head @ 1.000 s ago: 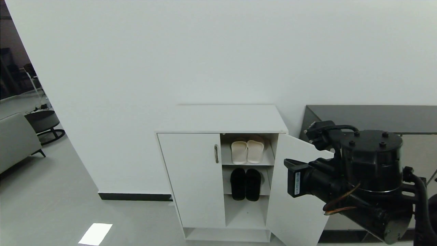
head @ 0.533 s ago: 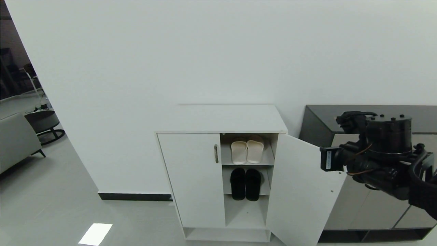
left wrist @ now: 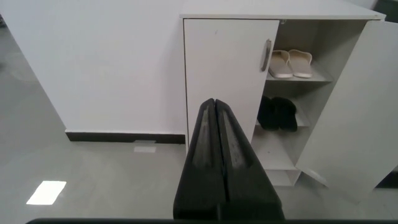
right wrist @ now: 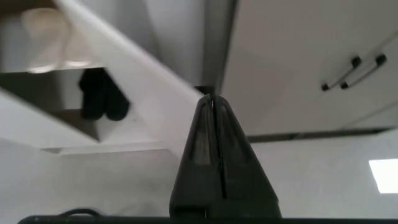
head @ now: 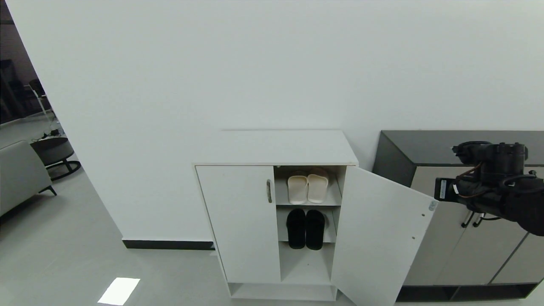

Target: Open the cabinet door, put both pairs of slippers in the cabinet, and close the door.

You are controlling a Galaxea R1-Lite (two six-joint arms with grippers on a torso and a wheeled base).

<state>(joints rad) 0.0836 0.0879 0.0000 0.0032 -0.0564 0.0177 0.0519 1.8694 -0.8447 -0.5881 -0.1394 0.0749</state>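
The white cabinet [head: 276, 148] stands against the wall, its left door [head: 238, 221] closed and its right door [head: 382, 238] swung open. White slippers [head: 307, 189] lie on the upper shelf and black slippers [head: 305, 228] on the shelf below. My right arm [head: 488, 187] hangs just past the open door's outer edge. In the right wrist view, my right gripper [right wrist: 214, 102] is shut and empty, pointing at the door [right wrist: 124, 62]. My left gripper [left wrist: 215, 104] is shut and empty, set back from the cabinet [left wrist: 224, 68], with both pairs of slippers [left wrist: 291, 62] in sight.
A dark sideboard [head: 467, 146] with plain pale doors stands right of the cabinet, close behind my right arm. A grey sofa [head: 17, 178] and a round dark table [head: 55, 153] sit far left. Open grey floor [head: 106, 263] lies in front.
My right arm has swung to the right, from in front of the open door to beyond its outer edge. The slippers have not moved.
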